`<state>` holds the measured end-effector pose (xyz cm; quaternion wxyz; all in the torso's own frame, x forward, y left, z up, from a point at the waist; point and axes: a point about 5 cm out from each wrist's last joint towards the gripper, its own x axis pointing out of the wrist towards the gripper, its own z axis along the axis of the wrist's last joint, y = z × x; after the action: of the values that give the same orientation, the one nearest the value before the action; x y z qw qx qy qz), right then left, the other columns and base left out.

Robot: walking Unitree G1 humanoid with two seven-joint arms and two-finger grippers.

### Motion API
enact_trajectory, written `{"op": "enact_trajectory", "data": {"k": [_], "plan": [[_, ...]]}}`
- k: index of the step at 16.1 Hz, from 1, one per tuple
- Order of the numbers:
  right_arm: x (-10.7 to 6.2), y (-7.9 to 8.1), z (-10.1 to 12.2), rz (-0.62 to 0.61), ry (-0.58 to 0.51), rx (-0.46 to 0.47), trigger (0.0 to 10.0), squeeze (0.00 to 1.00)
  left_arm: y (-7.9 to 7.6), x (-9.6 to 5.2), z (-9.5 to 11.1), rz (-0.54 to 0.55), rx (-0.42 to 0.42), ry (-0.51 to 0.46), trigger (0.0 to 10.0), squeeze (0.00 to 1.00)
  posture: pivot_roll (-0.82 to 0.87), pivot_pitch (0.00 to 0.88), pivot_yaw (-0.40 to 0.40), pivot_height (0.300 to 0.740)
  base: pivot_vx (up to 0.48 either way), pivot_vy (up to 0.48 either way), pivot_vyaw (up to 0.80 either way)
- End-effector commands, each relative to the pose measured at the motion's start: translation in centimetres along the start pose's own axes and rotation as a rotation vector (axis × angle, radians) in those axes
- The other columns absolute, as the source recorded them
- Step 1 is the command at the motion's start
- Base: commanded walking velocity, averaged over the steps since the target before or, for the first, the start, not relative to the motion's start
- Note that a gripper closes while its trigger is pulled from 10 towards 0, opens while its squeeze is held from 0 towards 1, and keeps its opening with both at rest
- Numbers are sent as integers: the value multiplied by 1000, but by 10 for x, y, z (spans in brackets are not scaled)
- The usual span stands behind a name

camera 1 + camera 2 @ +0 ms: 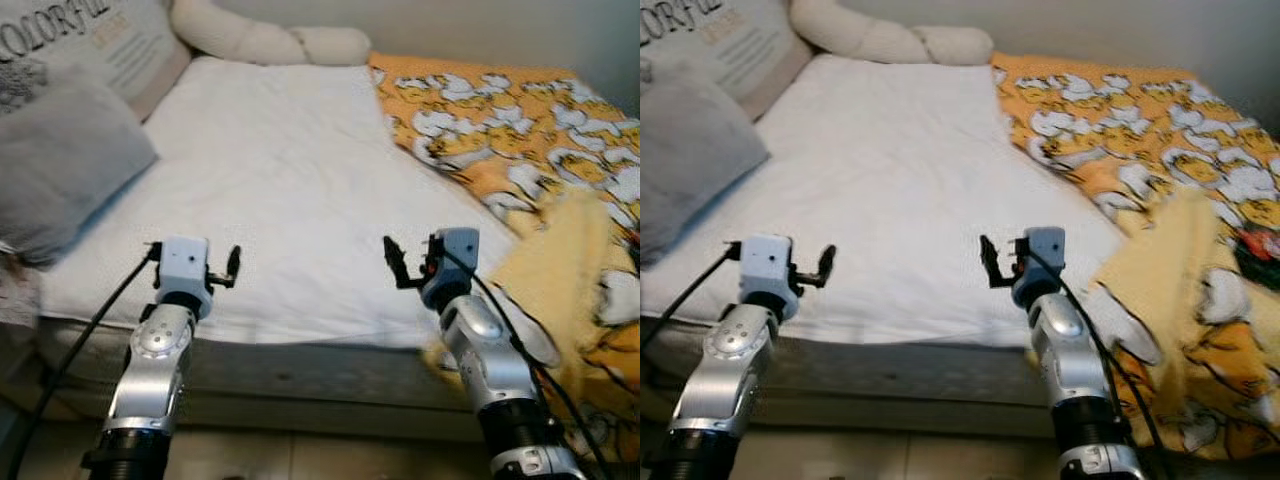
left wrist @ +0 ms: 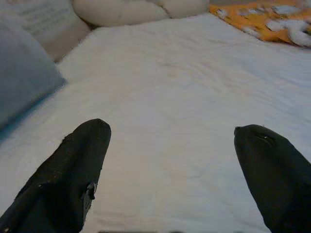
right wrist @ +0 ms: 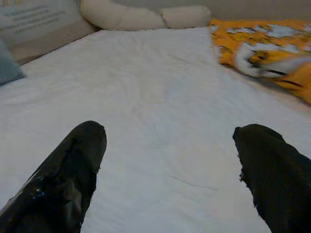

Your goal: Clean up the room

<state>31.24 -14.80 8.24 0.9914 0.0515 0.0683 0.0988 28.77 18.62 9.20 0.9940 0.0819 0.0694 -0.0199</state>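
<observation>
Head cameras first: white bed sheet (image 1: 290, 190) ahead, orange patterned blanket (image 1: 520, 130) bunched along its right side, grey pillow (image 1: 60, 160) on the left. Left gripper (image 1: 232, 268) and right gripper (image 1: 392, 262) hover over the near edge. Left wrist view: fingers (image 2: 73, 174) spread apart above sheet. Right wrist view: fingers (image 3: 68, 170) parted too, blanket beyond.

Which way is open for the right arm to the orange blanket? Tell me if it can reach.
Probably yes: the right gripper is open over the white sheet, and the orange blanket lies just beside it, nothing between.
</observation>
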Motion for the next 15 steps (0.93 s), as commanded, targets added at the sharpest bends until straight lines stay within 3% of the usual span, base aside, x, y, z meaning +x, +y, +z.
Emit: {"op": "enact_trajectory", "data": {"k": [1,3,15], "plan": [[-2,-10,0,-30,0,-5,10000,1000,-9,2,4,-30,1,-16,10000,1000,-34,0,-23,740,0,-386,0],[-3,-11,-2,-29,6,-17,10000,1000,-6,2,5,-23,3,-17,10000,1000,-31,0,-22,740,0,-386,281],[-5,-10,-9,-29,25,-30,10000,1000,-6,0,4,-30,18,-11,10000,1000,-29,0,-18,740,0,-386,800]]}}
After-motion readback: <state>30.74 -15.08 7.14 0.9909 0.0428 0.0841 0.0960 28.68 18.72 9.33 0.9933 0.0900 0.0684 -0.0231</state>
